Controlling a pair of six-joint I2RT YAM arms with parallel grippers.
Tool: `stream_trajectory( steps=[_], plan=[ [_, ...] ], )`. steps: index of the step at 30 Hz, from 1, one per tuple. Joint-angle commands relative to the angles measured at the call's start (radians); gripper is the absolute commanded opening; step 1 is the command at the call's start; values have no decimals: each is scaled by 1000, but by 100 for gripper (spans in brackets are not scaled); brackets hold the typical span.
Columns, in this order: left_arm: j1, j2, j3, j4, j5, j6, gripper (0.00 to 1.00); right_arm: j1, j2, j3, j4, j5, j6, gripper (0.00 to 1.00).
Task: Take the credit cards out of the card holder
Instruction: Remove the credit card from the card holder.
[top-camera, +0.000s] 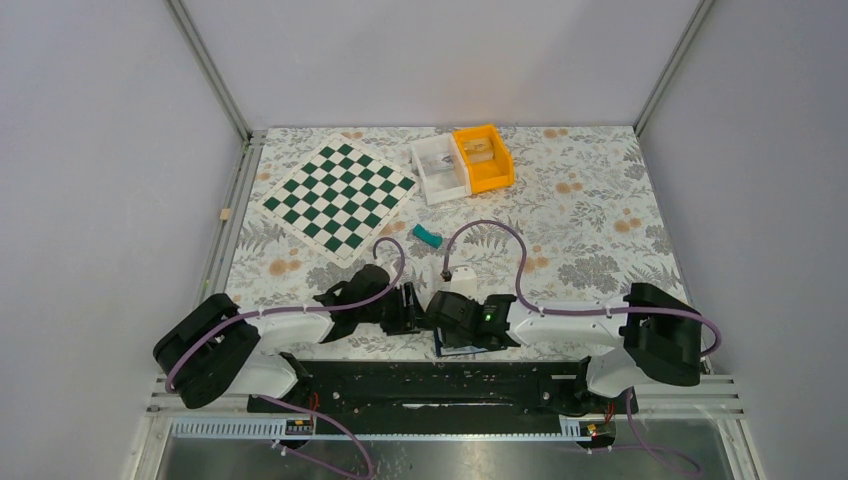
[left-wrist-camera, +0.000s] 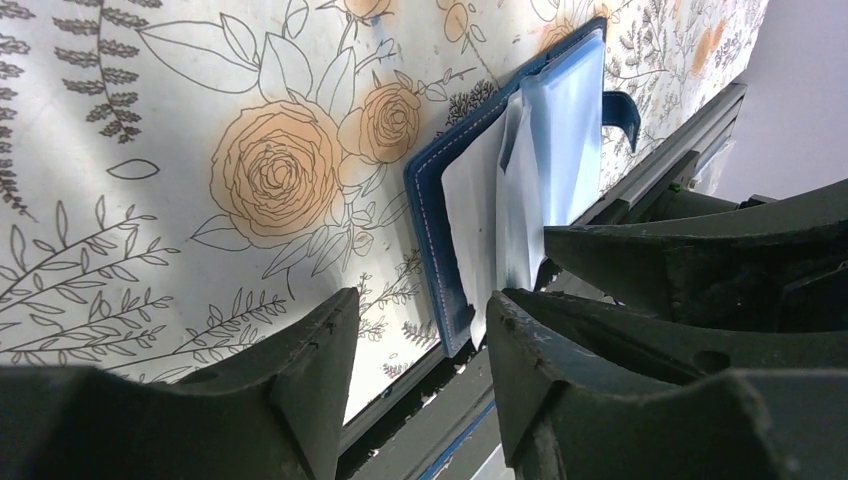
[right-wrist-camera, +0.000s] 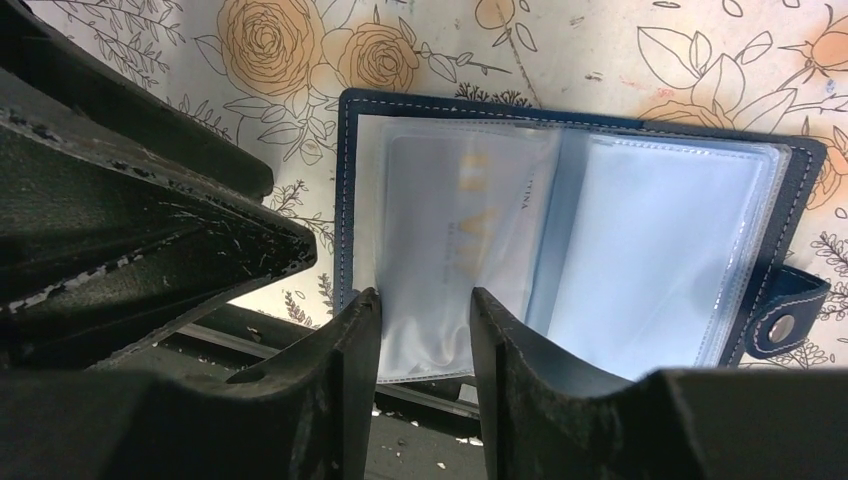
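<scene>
The card holder (right-wrist-camera: 345, 200), a navy bifold, lies open at the table's near edge. Its clear sleeves (right-wrist-camera: 660, 240) face up and its snap tab (right-wrist-camera: 795, 312) sticks out to the right. A pale credit card (right-wrist-camera: 450, 210) with gold lettering sits inside the left sleeve. My right gripper (right-wrist-camera: 425, 335) stands over that sleeve's wrinkled lower edge, which fills the gap between its part-way open jaws. My left gripper (left-wrist-camera: 420, 330) is open and empty just left of the card holder (left-wrist-camera: 430, 230), where a sleeve (left-wrist-camera: 520, 190) lifts off the cover. From above, both grippers (top-camera: 405, 310) (top-camera: 447, 312) meet over the card holder (top-camera: 462, 345).
A green-and-white chessboard mat (top-camera: 338, 200) lies at the back left. A white bin (top-camera: 440, 170) and an orange bin (top-camera: 483, 157) stand at the back centre. A small teal block (top-camera: 428, 236) lies mid-table. A metal rail (left-wrist-camera: 660, 170) runs along the table's near edge beside the card holder.
</scene>
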Motion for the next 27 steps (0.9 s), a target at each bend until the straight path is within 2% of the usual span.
stream_trajectory(
  steps=[1,14,27],
  plan=[
    [-4,2,36,58,17,-7,49,6,-49,-12,14,45,14,42],
    [-5,50,138,4,-18,16,41,6,-103,-63,44,59,9,37],
    [-4,140,151,62,6,16,40,6,-125,-75,47,68,5,34]
  ],
)
